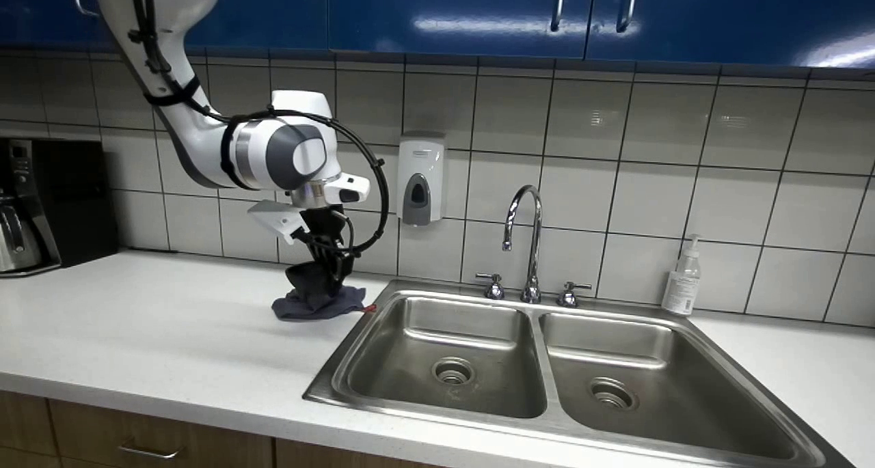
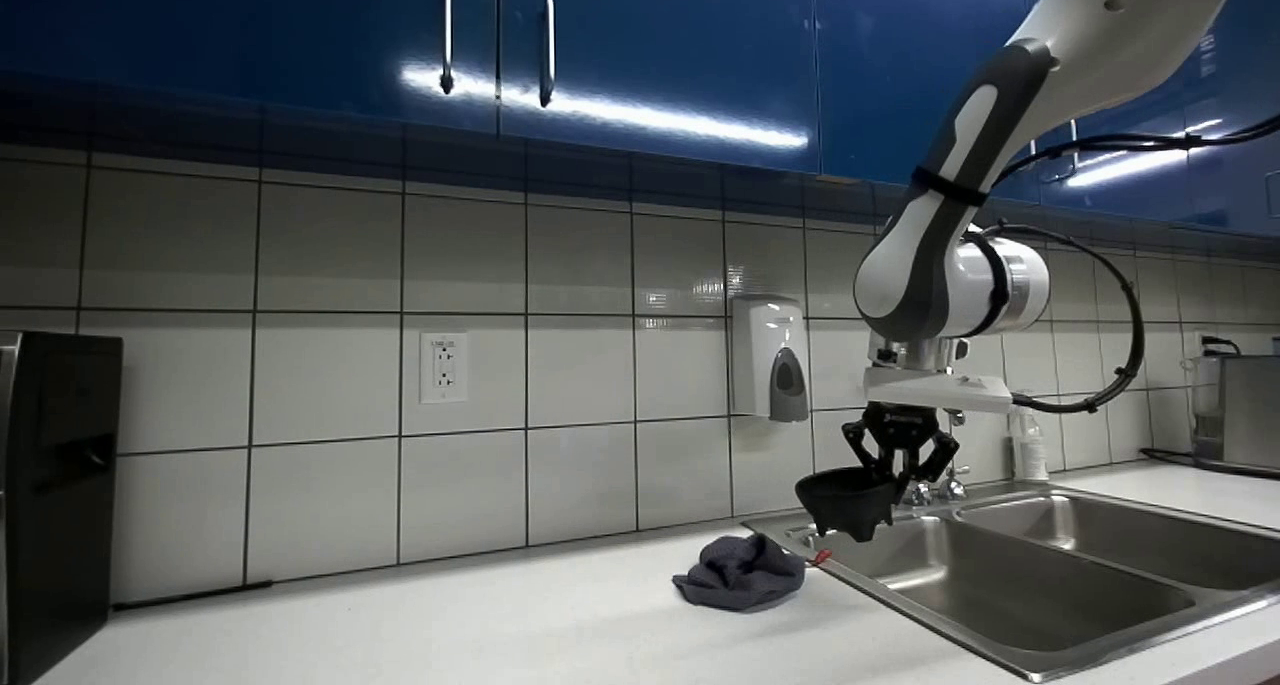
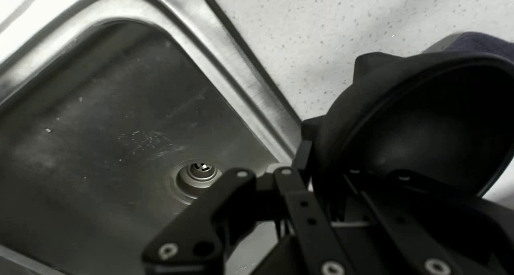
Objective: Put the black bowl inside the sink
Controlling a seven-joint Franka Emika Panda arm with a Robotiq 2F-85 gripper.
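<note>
The black bowl (image 1: 310, 279) is held in the air, tilted, in both exterior views (image 2: 845, 502). My gripper (image 2: 898, 483) is shut on the bowl's wall at one side. In the wrist view the bowl (image 3: 433, 134) is at the right, its dark inside showing. One finger of the gripper (image 3: 325, 168) lies against the bowl's outer wall; the other is mostly hidden in the dark by the rim. The steel double sink (image 1: 478, 393) is beside the gripper. Its nearer basin (image 3: 100, 126) fills the left of the wrist view, while the bowl appears over the counter side of the rim.
A dark crumpled cloth (image 2: 740, 572) with a red tag lies on the white counter (image 1: 171, 331) by the sink's edge. The faucet (image 1: 532, 249) and its handles stand behind the sink. A soap dispenser (image 1: 420, 181) hangs on the wall. A pump bottle (image 1: 683, 280) stands at the sink's back corner.
</note>
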